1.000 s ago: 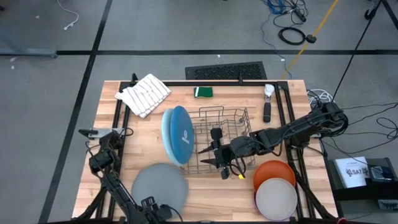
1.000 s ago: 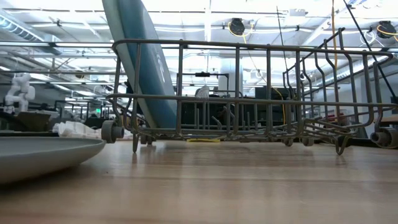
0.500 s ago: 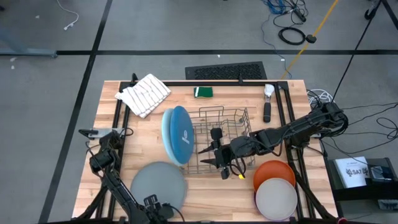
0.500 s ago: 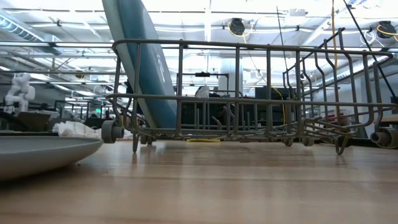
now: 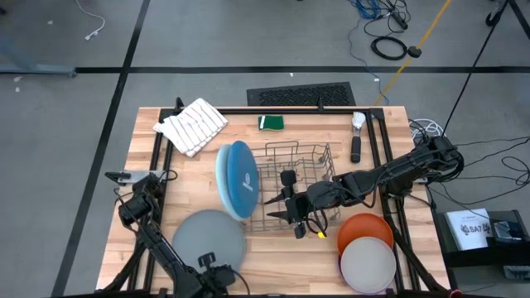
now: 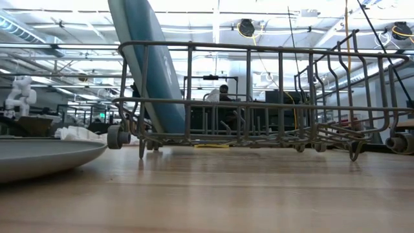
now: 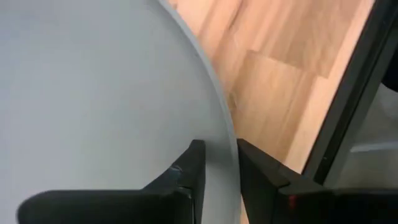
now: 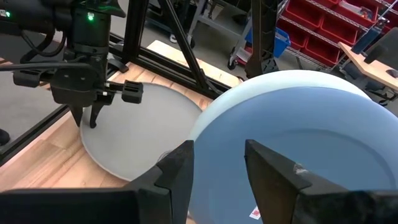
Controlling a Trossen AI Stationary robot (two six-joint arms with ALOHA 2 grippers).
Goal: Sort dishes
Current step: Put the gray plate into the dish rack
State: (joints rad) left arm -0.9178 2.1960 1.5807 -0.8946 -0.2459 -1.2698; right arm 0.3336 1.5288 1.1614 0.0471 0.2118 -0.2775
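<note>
A grey plate [image 5: 207, 238] lies at the table's near left; it also shows in the low view [image 6: 45, 158]. My left gripper [image 5: 214, 269] is closing on its near rim. A light blue plate [image 5: 222, 178] and a darker blue plate [image 5: 242, 178] stand on edge at the left end of the wire dish rack [image 5: 298, 186]. My right gripper [image 5: 280, 207] is open over the rack's near side, pointing at the blue plates [image 8: 292, 143]. An off-white plate [image 5: 368, 265] lies on an orange plate [image 5: 364, 226] at the near right. My left gripper is closing on the grey plate's near rim [image 7: 225, 134] between its two fingers, one over the plate's top face and one outside the edge. The fingers [image 8: 93, 118] point down from above. The plate stays nearly flat and low over the table; whether it is lifted I cannot tell.
A white striped cloth [image 5: 190, 126] lies at the far left. A green sponge [image 5: 270, 122] and a brush [image 5: 356, 136] lie at the far edge. A black frame rail [image 7: 348, 106] runs beside the plate. A person [image 6: 223, 94] shows in the room behind.
The grey plate has shifted a little toward the table's far-left with my left gripper on its near rim. My right gripper and the blue plates have kept still.
</note>
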